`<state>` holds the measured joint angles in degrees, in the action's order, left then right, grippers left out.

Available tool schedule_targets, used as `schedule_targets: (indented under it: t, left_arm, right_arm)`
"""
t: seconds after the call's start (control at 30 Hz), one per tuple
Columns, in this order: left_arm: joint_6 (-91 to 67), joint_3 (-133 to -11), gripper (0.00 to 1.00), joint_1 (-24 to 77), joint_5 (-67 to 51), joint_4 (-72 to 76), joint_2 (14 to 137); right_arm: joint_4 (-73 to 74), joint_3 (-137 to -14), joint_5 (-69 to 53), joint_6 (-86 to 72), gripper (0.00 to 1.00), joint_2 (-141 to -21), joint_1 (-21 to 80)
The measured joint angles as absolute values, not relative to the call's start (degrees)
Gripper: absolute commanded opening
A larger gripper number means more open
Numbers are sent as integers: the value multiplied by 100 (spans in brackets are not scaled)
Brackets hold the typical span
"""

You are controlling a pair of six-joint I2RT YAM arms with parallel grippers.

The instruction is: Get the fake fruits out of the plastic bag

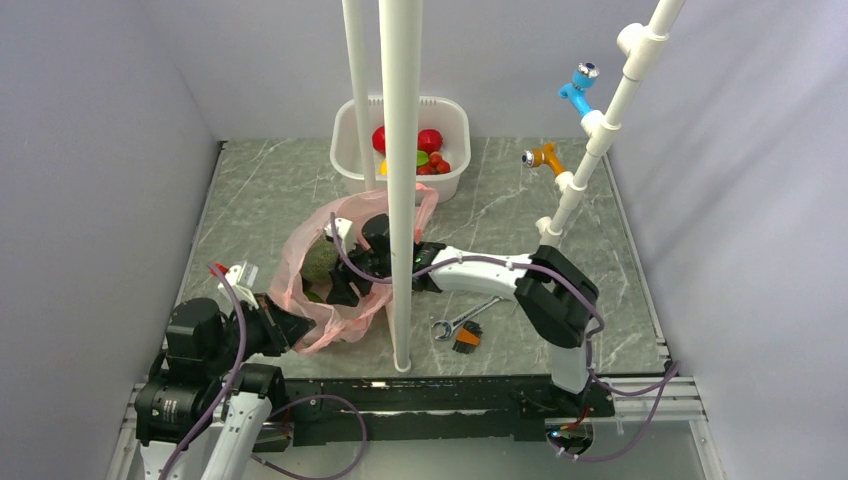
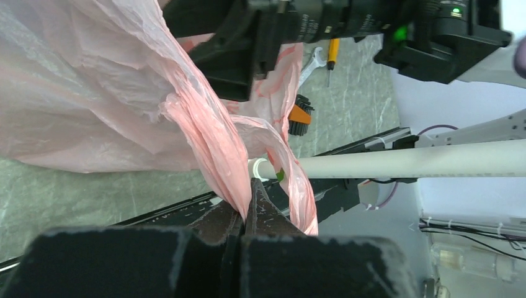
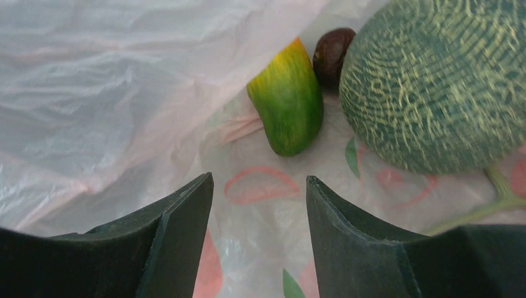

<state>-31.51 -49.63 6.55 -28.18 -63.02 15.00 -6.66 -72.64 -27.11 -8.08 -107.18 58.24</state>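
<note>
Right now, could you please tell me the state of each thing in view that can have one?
Thin pink plastic bag: mouth open, edge pinched.
Left claw: shut on the bag's edge.
Right claw: open, empty, inside the bag.
Netted dull-green melon ball: inside the bag, ungripped.
Green-yellow elongated fruit: inside the bag, ahead of the right claw.
White rectangular plastic tub: holding red and green fruits.

no legible text or labels anywhere
</note>
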Motion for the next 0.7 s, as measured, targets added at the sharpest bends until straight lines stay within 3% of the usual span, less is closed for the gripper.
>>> schedule_targets:
  t: [0.33, 0.7]
  left_arm:
    - [-3605, -4593, 0, 655, -3100, -6045, 1315]
    - [-3879, -4495, 0, 655, -3177, -5977, 1166]
  right_arm:
    - [-880, -8055, -3140, -602, 73, -11437, 6112]
    - [-1743, -8224, -3356, -707, 77, -12101, 6189]
